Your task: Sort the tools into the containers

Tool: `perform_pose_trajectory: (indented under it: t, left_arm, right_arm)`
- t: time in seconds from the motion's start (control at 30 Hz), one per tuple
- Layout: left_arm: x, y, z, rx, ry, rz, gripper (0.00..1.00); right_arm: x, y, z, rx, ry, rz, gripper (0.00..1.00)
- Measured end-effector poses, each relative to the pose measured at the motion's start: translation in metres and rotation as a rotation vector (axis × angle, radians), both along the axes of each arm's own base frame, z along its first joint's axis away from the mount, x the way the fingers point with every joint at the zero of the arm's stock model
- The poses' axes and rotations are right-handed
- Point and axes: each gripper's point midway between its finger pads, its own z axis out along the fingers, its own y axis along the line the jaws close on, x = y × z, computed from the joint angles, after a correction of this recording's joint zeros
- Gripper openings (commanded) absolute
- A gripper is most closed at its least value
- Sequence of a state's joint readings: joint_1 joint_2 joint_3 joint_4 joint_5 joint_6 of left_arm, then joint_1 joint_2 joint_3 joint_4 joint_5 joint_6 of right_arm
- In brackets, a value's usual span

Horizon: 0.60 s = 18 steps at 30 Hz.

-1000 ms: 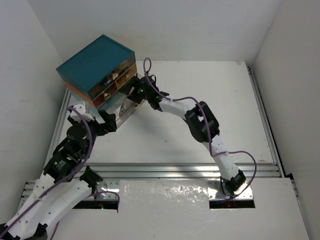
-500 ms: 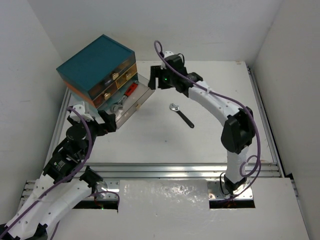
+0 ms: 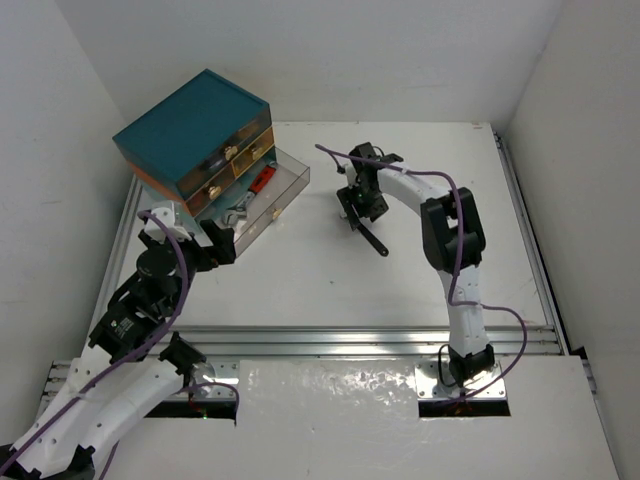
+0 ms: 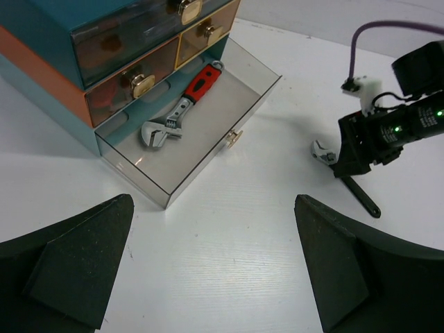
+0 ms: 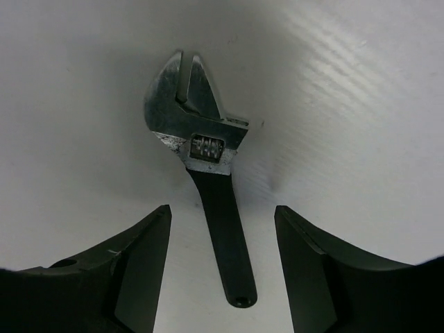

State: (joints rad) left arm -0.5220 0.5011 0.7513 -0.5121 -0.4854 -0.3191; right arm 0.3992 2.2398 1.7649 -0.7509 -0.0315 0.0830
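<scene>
A black-handled adjustable wrench (image 5: 208,173) lies flat on the white table, also seen in the top view (image 3: 375,241) and the left wrist view (image 4: 361,196). My right gripper (image 5: 222,209) is open and low over it, one finger on each side of the black handle, not touching it; it also shows in the top view (image 3: 355,210). A red-handled adjustable wrench (image 4: 186,105) lies in the pulled-out clear bottom drawer (image 4: 208,166) of the teal-topped cabinet (image 3: 190,125). My left gripper (image 4: 214,201) is open and empty, in front of that drawer.
The cabinet's other drawers (image 4: 139,59), amber fronted with tan knobs, are closed. The open drawer (image 3: 285,195) juts out toward the table's middle. White walls close in the left, back and right. A metal rail (image 3: 350,340) runs along the near edge.
My right gripper left the open drawer, swung away to the right and came down over the black-handled wrench. The left arm has barely moved.
</scene>
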Motion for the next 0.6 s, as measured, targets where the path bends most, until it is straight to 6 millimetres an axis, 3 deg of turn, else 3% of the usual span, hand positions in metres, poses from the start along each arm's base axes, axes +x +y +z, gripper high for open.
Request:
perform_pose_trajectory:
  t: [0.1, 0.27, 0.33, 0.43, 0.53, 0.6]
  left_arm:
    - [0.000, 0.000, 0.000, 0.001, 0.002, 0.000, 1.00]
    - [0.000, 0.000, 0.000, 0.002, 0.002, 0.000, 1.00]
    - [0.000, 0.000, 0.000, 0.001, 0.002, 0.000, 1.00]
    - [0.000, 0.000, -0.001, 0.002, 0.002, 0.000, 1.00]
    - [0.000, 0.000, -0.001, 0.002, 0.002, -0.001, 1.00]
    - [0.000, 0.000, 0.000, 0.002, 0.002, -0.001, 1.00]
  right_arm:
    - [-0.011, -0.003, -0.019, -0.020, 0.064, 0.020, 0.55]
    - [-0.009, -0.002, -0.023, -0.022, 0.071, 0.036, 0.20]
    - [-0.008, -0.003, -0.023, -0.040, 0.065, 0.040, 0.11]
    - [-0.007, -0.005, -0.024, -0.061, 0.045, 0.041, 0.01]
    - [-0.011, -0.003, -0.022, -0.052, 0.013, 0.043, 0.00]
    - [-0.024, 0.003, -0.021, 0.002, 0.016, 0.034, 0.00]
